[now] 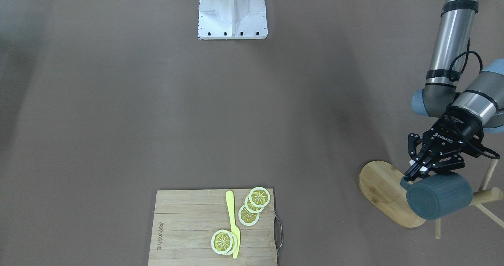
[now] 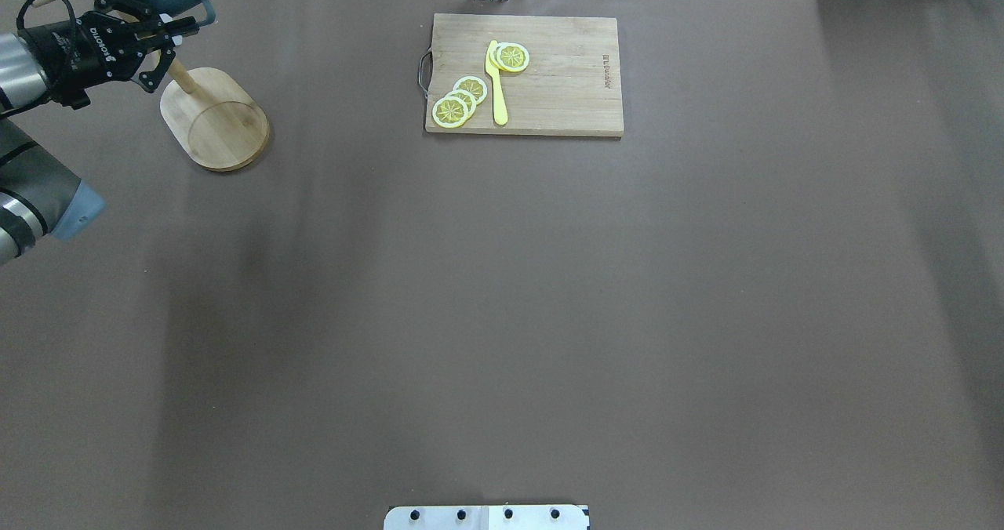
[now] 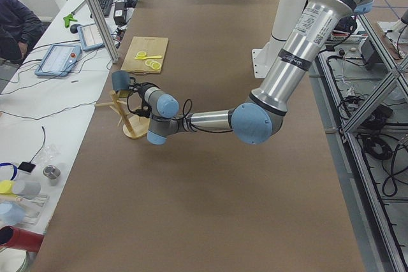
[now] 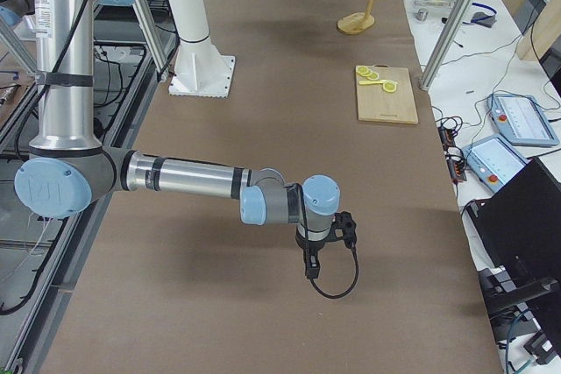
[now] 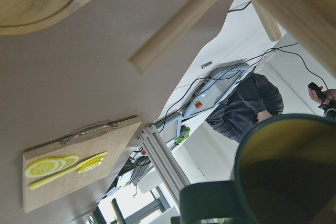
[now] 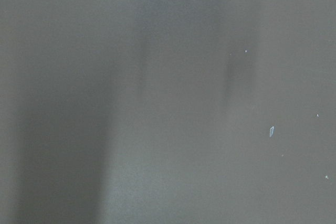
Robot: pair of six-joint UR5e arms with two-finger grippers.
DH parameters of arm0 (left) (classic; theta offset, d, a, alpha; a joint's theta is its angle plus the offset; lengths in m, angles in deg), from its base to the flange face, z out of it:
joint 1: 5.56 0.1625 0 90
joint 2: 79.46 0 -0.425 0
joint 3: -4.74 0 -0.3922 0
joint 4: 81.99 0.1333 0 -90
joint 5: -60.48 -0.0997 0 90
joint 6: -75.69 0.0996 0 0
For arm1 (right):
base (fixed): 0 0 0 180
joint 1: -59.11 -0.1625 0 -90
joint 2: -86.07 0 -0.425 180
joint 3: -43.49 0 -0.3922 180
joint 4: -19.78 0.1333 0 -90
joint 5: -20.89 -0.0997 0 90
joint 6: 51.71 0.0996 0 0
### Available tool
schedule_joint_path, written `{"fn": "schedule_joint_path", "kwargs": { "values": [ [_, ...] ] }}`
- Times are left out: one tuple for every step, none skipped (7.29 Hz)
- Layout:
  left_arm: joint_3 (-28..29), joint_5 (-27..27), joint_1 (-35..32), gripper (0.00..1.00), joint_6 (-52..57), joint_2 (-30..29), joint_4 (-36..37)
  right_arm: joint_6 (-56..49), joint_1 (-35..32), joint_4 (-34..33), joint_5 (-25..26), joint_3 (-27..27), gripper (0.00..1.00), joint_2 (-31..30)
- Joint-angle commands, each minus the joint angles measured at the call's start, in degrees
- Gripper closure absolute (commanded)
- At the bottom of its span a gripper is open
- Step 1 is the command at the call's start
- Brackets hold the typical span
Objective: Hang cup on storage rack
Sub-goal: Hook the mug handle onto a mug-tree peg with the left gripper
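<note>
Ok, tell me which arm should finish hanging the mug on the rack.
Left. The left end effector grips the mug right at the rack pegs; the right end effector hangs far off along the table.

Left tool (image 1: 415, 174): my tool's black body read ROBOTIQ in white letters.
Cutting board (image 1: 185, 226): a burnt-in mark ran along one edge, too small for me to read.

Big brown table (image 2: 502, 318), bright room.
A white desk (image 3: 44, 125) with wires and screens runs just past the left gripper (image 1: 413, 174); a metal post (image 3: 95, 11) stands there.
</note>
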Motion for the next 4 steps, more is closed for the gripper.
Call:
{"fn": "schedule_joint_path", "kwargs": {
  "values": [
    [0.0,-0.6,0.3,1.00,-0.7,0.0,0.0,0.0,0.0,0.0,0.0,0.0,0.00,0.0],
    [0.0,-0.6,0.4,1.00,-1.6,0.2,0.0,0.0,0.0,0.0,0.0,0.0,0.00,0.0],
    [0.0,-0.5,0.3,1.00,-1.7,0.3,0.1,0.0,0.0,0.0,0.0,0.1,0.00,0.0],
    [0.0,-0.5,0.3,1.00,-1.7,0.4,0.1,0.0,0.0,0.0,0.0,0.1,0.00,0.0]
  ]
}}
